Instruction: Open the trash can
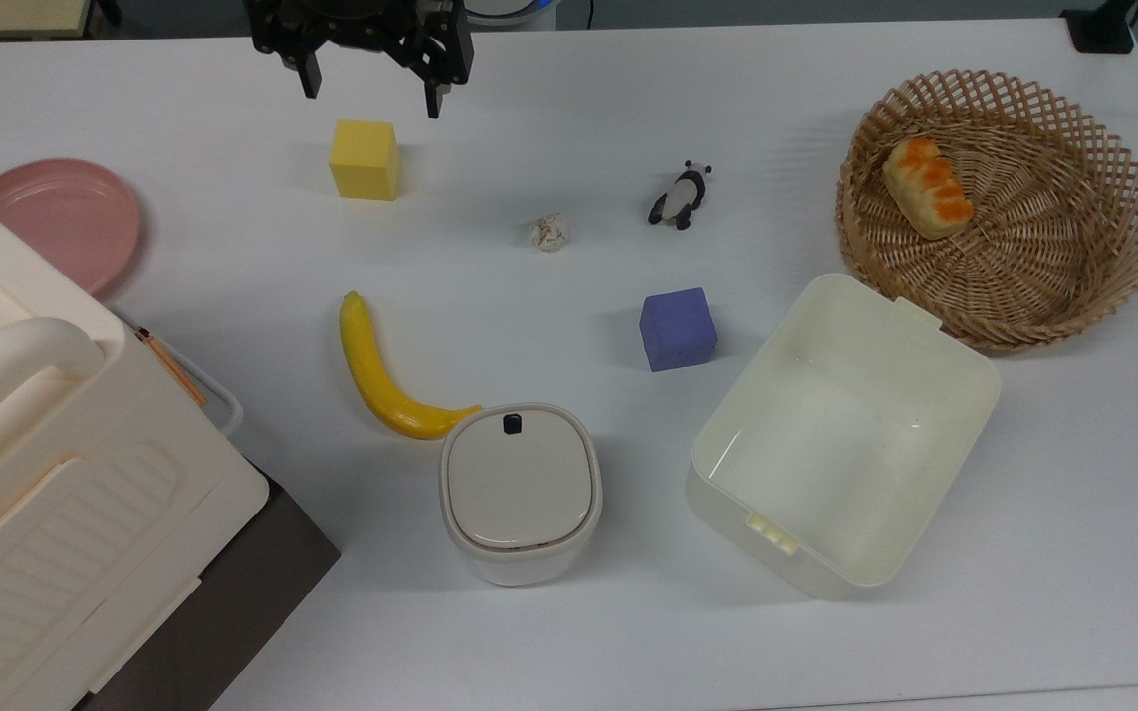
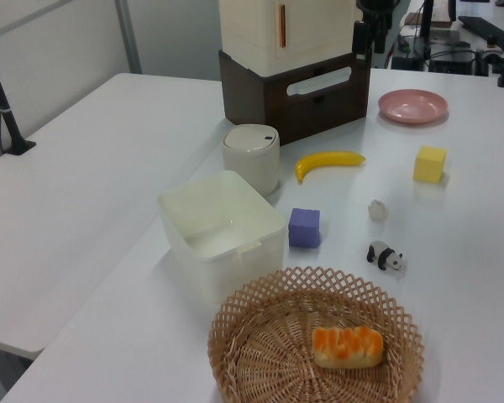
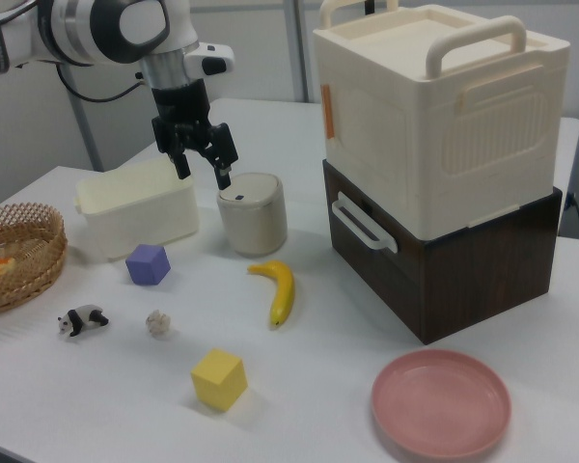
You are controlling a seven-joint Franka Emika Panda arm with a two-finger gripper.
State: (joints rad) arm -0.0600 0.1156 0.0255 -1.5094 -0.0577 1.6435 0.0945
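Observation:
The trash can (image 1: 520, 489) is a small cream bin standing near the table's front edge in the top view. Its flat beige lid is down, with a black button (image 1: 512, 423) at the lid's far edge. It also stands beside the banana in the left view (image 2: 251, 155) and the right view (image 3: 252, 214). My gripper (image 1: 371, 91) hangs open and empty at the top view's upper edge, beyond the yellow cube (image 1: 365, 159) and well apart from the trash can. In the right view the gripper (image 3: 204, 166) is raised in the air, its fingertips drawn just over the bin's upper left.
A banana (image 1: 381, 375) lies against the bin's left. A purple cube (image 1: 678, 329) and a lidless cream tub (image 1: 964, 380) sit to its right. A paper ball (image 1: 551, 232), toy panda (image 1: 681, 197), basket (image 1: 1102, 247) with bread, pink plate (image 1: 60, 217) and big storage box (image 1: 45, 464) are around.

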